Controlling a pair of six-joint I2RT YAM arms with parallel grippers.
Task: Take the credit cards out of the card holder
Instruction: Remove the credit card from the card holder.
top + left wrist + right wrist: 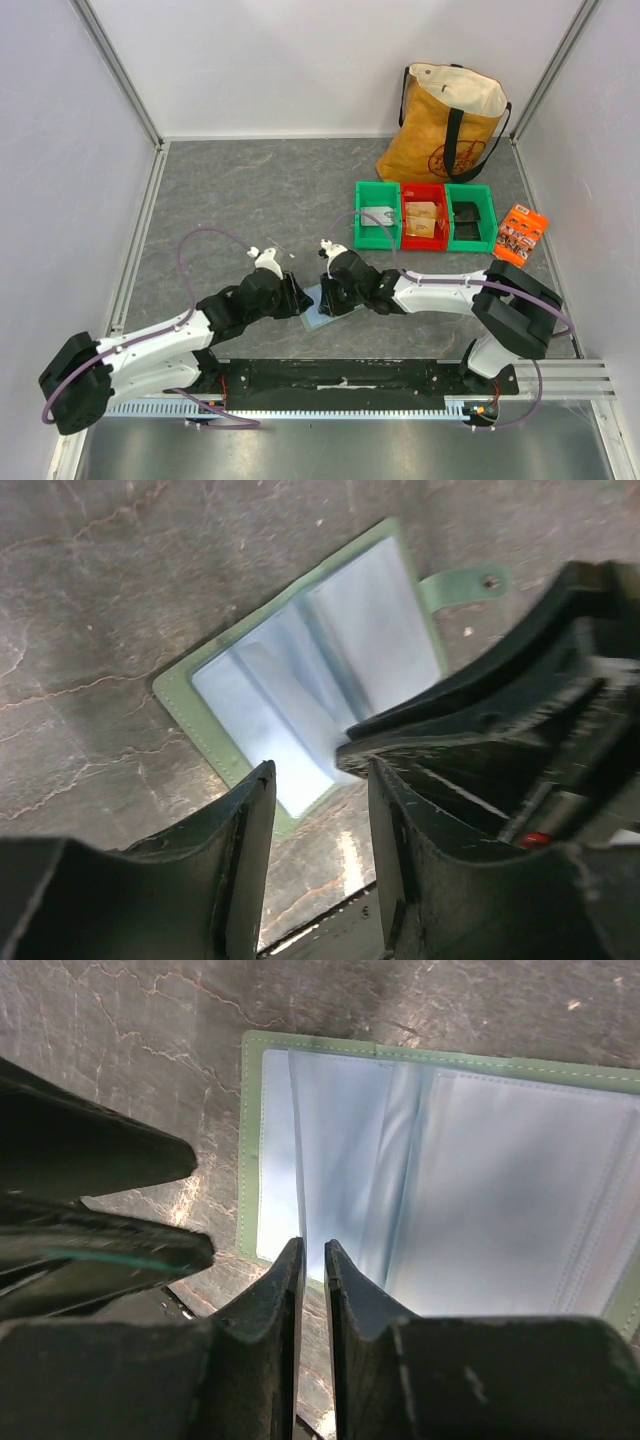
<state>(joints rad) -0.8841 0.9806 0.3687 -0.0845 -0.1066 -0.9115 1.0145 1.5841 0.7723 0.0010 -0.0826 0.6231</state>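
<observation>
The card holder lies open on the grey table between my two grippers. Its pale-green rim and light blue-grey pocket leaves show in the left wrist view and the right wrist view; its tab points away. No credit cards show; the pockets look blank. My left gripper is open and empty, just off the holder's near edge. My right gripper is almost closed, its tips at the near edge of a raised pocket leaf that runs into the narrow gap.
At the back right stand a green bin, a red bin and another green bin, with a tan tote bag behind and an orange packet beside. A black rail runs along the near edge.
</observation>
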